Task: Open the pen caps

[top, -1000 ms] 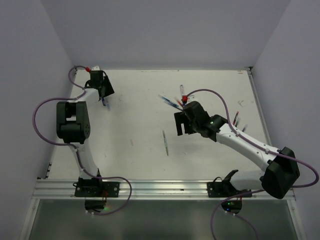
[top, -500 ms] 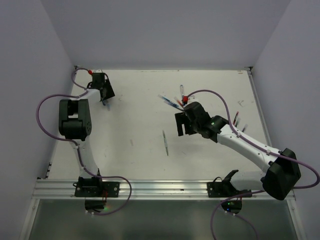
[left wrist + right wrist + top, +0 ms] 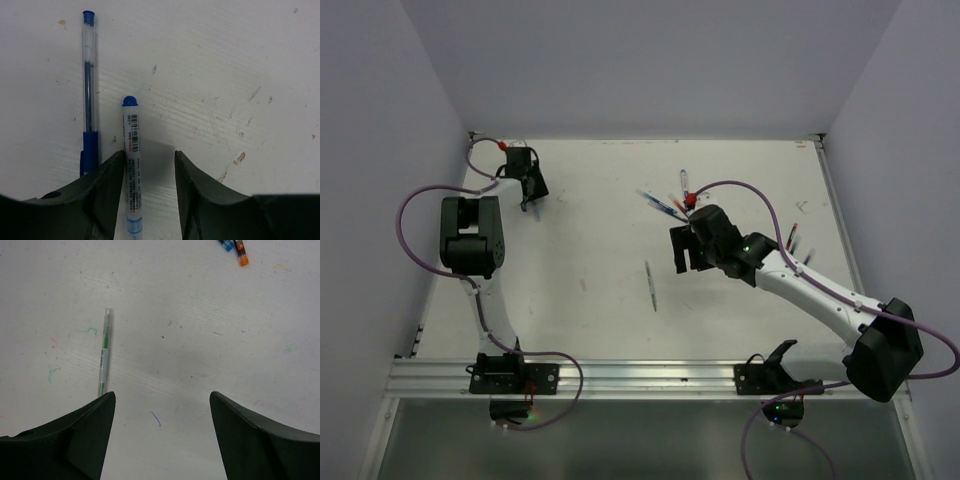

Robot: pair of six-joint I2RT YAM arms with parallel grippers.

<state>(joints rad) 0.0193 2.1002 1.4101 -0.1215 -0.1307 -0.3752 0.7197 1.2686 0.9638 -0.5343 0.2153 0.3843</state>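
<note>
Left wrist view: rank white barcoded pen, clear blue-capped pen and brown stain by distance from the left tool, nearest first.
1. white barcoded pen: between the fingers of the left tool.
2. clear blue-capped pen: just outside the fingers, on the view's left.
3. brown stain: on the table, off to the view's right.

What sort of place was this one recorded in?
Probably a lab test cell: a scuffed white table boxed in by plain walls, an aluminium rail carrying two robot arms, loose pens.
</note>
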